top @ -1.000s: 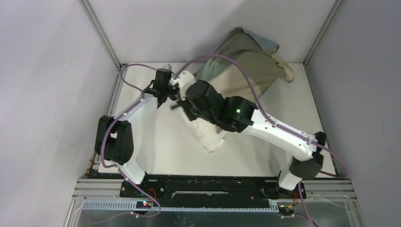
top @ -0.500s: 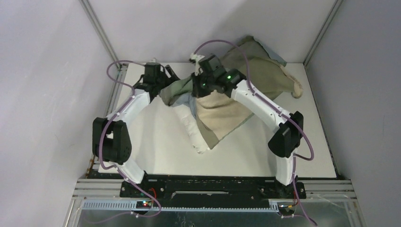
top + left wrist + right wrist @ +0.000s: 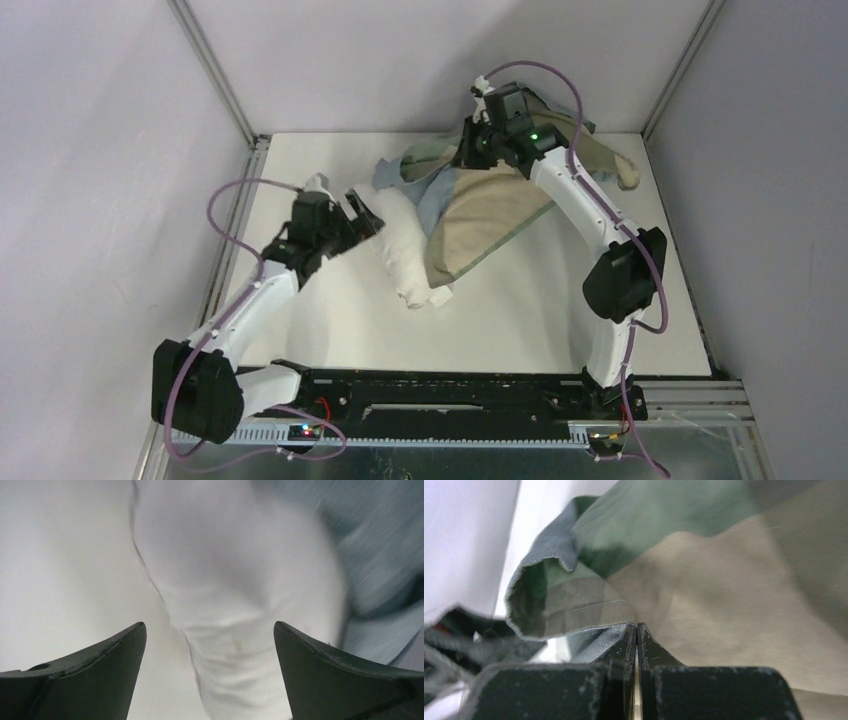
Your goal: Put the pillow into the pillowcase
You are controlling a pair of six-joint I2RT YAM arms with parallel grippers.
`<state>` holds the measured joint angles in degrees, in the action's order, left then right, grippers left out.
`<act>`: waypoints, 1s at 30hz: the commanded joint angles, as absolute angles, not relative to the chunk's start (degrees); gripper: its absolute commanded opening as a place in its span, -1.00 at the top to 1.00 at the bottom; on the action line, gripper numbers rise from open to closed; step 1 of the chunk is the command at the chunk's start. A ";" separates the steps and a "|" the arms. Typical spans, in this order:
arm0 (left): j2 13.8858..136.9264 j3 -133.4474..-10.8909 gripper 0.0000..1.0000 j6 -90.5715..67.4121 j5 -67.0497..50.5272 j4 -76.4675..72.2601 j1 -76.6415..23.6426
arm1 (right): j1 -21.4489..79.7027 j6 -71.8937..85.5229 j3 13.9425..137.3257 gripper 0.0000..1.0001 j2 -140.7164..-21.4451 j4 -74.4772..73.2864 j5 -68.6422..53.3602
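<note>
A white table (image 3: 330,320) forms the floor of a small booth. Pale grey walls (image 3: 100,150) close it in, with an aluminium post (image 3: 215,72) rising at each far corner. A black rail (image 3: 450,390) along the near edge carries both arm bases.

The pillow (image 3: 405,250) lies flat near the middle of the table. Its long axis runs diagonally from far-left to near-right, and the near end points toward the rail. Its left flank and near end are bare, while the right flank and far end sit under the pillowcase (image 3: 495,205).

The pillowcase is draped across the far right part of the table, reaching toward the back wall. Mostly its beige-green side faces up (blue-grey shows only in the folds at its left).

The left gripper (image 3: 358,213) stands with its jaws spread wide and holds nothing. It sits just beside the pillow's left flank, and its wrist view shows the pillow's seam running below and between the fingers.

The right gripper (image 3: 470,152) is clamped on the pillowcase's hem at the far side and holds that edge up off the table.
</note>
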<state>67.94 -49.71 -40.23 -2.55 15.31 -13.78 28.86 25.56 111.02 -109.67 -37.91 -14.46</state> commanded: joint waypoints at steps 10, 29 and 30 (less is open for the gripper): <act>68.46 -35.48 -0.95 -52.45 -9.69 -6.18 -26.28 | 31.50 21.68 104.48 -0.56 -102.80 -43.92 7.64; 72.17 -37.88 0.60 -53.09 -7.46 -7.08 -27.16 | 60.21 18.24 78.24 -0.99 -84.81 -31.10 27.04; 72.04 -37.84 0.64 -53.06 -7.43 -7.04 -27.16 | 60.28 17.85 78.22 -0.99 -85.97 -30.77 26.15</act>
